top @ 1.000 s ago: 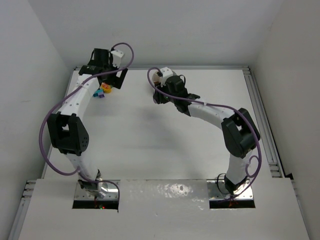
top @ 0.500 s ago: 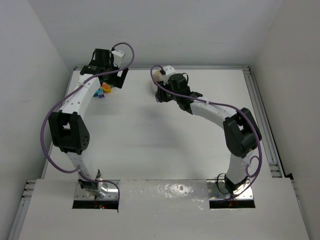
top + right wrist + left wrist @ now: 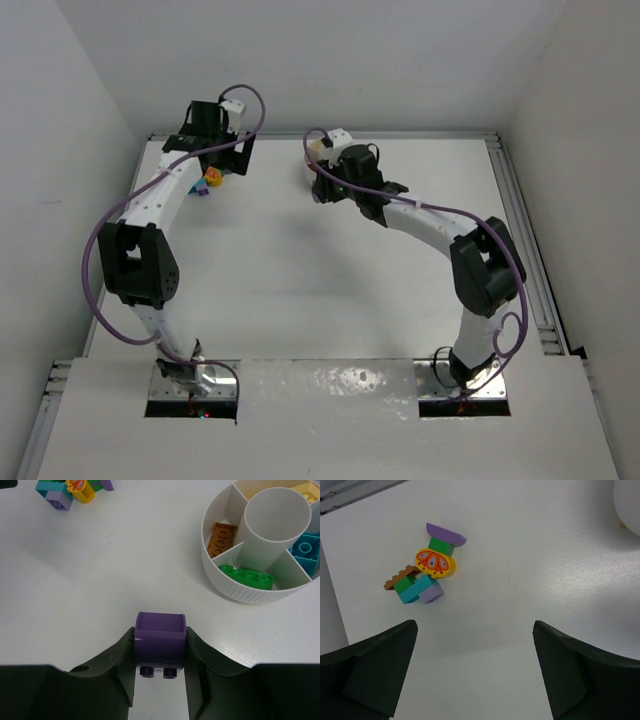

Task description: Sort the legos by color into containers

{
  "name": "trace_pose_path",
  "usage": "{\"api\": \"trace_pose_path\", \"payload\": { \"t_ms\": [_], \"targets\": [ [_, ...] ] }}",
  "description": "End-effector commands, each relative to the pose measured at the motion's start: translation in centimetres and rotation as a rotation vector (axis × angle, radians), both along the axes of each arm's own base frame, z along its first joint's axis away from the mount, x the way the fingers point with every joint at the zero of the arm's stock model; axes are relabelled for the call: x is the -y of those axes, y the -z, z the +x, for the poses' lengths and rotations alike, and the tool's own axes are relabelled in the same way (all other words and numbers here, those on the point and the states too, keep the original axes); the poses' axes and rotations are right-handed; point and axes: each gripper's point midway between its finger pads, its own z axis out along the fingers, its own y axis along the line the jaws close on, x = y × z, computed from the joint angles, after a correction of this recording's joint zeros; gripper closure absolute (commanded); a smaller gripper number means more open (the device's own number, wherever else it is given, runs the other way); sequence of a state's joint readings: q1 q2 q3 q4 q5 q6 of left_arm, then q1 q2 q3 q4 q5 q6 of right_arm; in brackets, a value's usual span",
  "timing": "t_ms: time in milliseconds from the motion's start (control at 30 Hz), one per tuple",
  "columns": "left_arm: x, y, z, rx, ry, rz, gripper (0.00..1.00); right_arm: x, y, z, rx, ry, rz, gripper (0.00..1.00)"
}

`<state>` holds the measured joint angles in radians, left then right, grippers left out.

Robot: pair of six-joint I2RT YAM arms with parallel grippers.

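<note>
Since a second ago: right arm (image 3: pixel 430 225) has carried its wrist a little toward the far edge. Left arm (image 3: pixel 150 205) has edged over the pile, so less of it shows from above.

Table (image 3: pixel 300 290): white, both arms reaching to its far part, left one at the far left corner.

Dish (image 3: pixel 260 594): round, white, ribbed wall, wedge sections around a centre tube (image 3: pixel 275 520). It sits ahead and right of the right claw, apart from it.

Left claw (image 3: pixel 474 627): jaws spread wide, nothing between them, above bare table just short of the pile.

Right claw (image 3: pixel 160 637): narrow, pinching a purple brick (image 3: pixel 160 642), studs toward the camera.

Pile (image 3: pixel 427 572): purple, green, yellow with orange print, brown-orange, teal and lilac pieces, touching one another.

In the dish, one section each: orange brick (image 3: pixel 222 536), green brick (image 3: pixel 247 576), teal brick (image 3: pixel 305 547), yellow brick (image 3: pixel 307 490).
</note>
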<state>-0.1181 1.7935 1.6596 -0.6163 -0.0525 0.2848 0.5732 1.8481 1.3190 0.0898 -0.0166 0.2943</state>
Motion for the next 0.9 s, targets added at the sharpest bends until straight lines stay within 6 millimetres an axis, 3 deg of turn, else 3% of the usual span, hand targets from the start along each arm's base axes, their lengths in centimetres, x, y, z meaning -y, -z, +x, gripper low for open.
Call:
{"api": "trace_pose_path", "payload": {
  "t_ms": [0, 100, 333, 867],
  "targets": [
    [-0.6, -2.4, 0.3, 0.1, -0.099, -0.023, 0.0, 0.7, -6.1, 0.9, 0.107, 0.012, 0.067, 1.0],
    [-1.8, -2.9, -0.9, 0.135, -0.141, -0.004, 0.0, 1.7, -7.3, 1.5, 0.116, 0.045, 0.095, 1.0],
    [-3.5, -1.0, -3.3, 0.102, -0.196, -0.035, 0.01, 2.3, -8.9, 1.9, 0.14, 0.064, 0.1, 1.0],
    [-2.7, -0.9, -3.4, 0.151, -0.067, -0.003, 0.01, 3.3, -6.3, 1.9, 0.122, 0.07, 0.03, 1.0]
  ]
}}
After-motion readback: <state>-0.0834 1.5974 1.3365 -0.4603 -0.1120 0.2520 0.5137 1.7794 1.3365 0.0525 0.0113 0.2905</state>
